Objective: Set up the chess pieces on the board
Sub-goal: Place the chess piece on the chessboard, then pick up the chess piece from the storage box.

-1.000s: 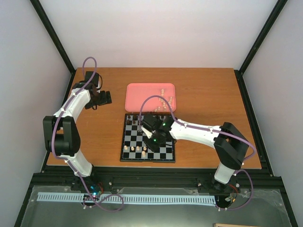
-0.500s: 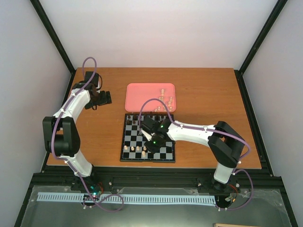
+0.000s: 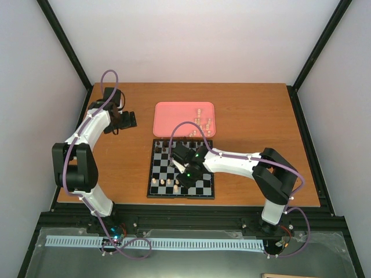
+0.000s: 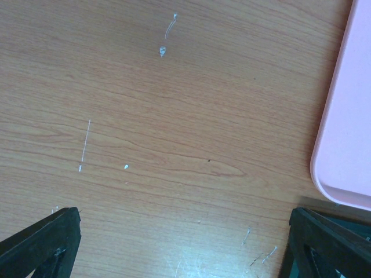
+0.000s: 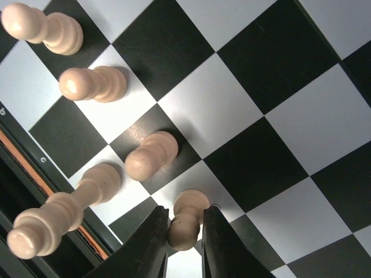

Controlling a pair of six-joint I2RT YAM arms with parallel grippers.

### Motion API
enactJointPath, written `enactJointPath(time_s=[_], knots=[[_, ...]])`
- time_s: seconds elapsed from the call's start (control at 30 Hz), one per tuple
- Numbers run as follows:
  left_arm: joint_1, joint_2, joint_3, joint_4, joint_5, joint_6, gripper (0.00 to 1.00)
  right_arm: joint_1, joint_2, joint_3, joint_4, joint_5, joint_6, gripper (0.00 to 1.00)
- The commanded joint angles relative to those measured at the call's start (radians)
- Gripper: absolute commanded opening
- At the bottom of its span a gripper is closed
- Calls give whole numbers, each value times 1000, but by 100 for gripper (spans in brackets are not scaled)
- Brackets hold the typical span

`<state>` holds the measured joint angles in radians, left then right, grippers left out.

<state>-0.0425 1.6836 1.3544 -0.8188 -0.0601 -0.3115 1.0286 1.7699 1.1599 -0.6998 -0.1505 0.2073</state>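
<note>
**Right jaws opening around a cream pawn at the board's near edge; left jaws open over bare surface**

- Right jaws: slightly open and opening around a cream pawn point(image 5: 186, 221). The two black fingers point(image 5: 152, 243) stand either side of it, letting go. The pawn's base is at the board point(image 5: 243, 110); can't tell if it touches.
- Just left of the right jaws in the wrist view: a taller cream piece point(image 5: 58, 211) on the edge square, right by the board's border.
- Beyond the right jaws: three more cream pawns point(image 5: 152, 155) in a diagonal line, one per square, apart from each other and upright as far as the angle shows.
- Top view: the right arm point(image 3: 232, 162) reaches across the board, and its wrist hides the squares under it. The cream row shows left of the jaws along the near edge.
- Far side of the board from the right jaws: dark pieces point(image 3: 165, 143) on the back row.
- Past that: the pink tray point(image 3: 174, 119) just beyond the board, with loose cream pieces point(image 3: 204, 123) in its right half.
- Left jaws: wide open, gripping nothing. The fingertips point(image 3: 132, 120) hang over the wood surface point(image 4: 174, 116). The tray corner is just right of the jaws, and the board's corner is right by the right finger.
</note>
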Motion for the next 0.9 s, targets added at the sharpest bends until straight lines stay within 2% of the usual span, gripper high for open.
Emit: enactJointPath(time_s=[0.0,0.13,0.4,0.47,0.53,0.6,0.73,0.87], knots=[[-5,-25,8,13,0,4,100,12,17,15,-21,22,-2,20],[-6,-25,10,12,1,3,100,12,-3,18,-25,41,0,29],[-5,-32,16,4,0,3,100,11,-52,76,-80,61,-20,35],[-6,-36,15,3,0,5,100,11,-80,111,-110,52,-41,43],[-6,-39,12,2,-1,5,100,12,-112,151,-139,43,-59,58],[-6,-42,10,2,-3,5,100,11,-143,205,-168,54,-82,65],[-5,-45,10,2,-4,7,100,-24,-124,352,-248,156,-122,67],[-6,-40,16,3,-3,4,100,-154,8,528,-300,161,-126,62]])
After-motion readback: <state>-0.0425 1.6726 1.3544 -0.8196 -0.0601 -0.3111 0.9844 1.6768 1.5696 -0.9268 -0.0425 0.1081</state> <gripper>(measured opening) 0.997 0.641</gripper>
